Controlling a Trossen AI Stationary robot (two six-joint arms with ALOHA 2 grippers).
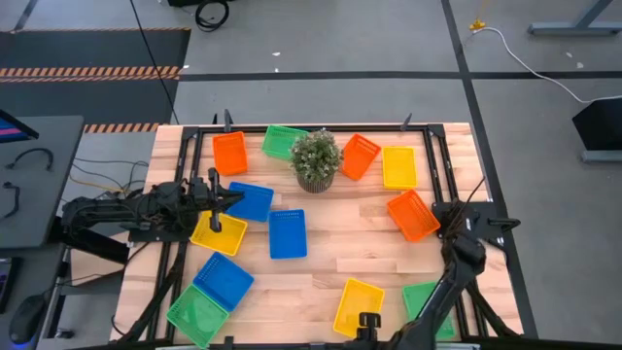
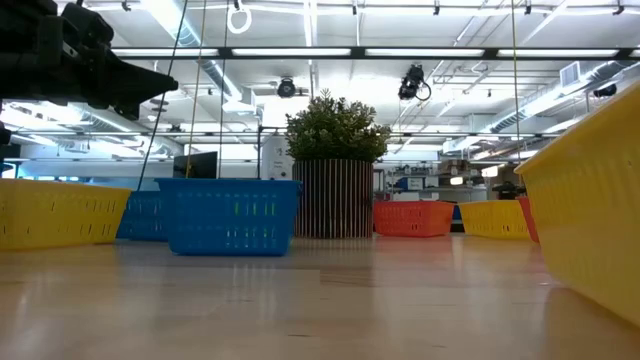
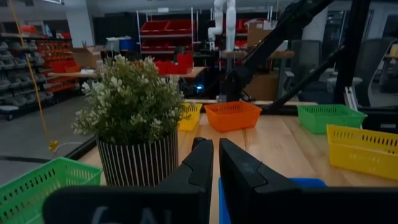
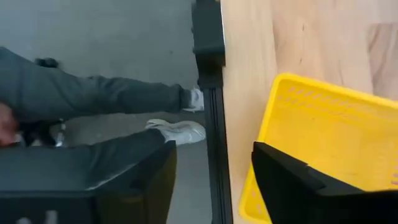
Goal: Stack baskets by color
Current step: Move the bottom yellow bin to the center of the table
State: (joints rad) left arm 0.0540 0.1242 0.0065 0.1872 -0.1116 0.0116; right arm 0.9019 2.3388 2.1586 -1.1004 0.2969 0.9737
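Note:
Baskets lie singly about the table: orange (image 1: 230, 153), green (image 1: 283, 142), blue (image 1: 288, 233), yellow (image 1: 218, 233) and others. A yellow basket (image 1: 358, 306) rests flat at the near edge. My right gripper (image 1: 369, 321) hangs open above that basket's near end, pointing steeply down. In the right wrist view one finger (image 4: 298, 180) is over the basket (image 4: 329, 143) and the other over the floor beyond the table's edge. I see no touch. My left gripper (image 1: 238, 199) waits at the table's left, level and shut, with nothing between its fingers (image 3: 205, 162).
A potted plant (image 1: 317, 158) stands at the far middle of the table. A black frame rail (image 4: 208, 93) runs along the near edge. A person's legs and shoes (image 4: 177, 130) show on the floor just beyond it. Bare wood (image 1: 340, 243) lies between the baskets at the centre.

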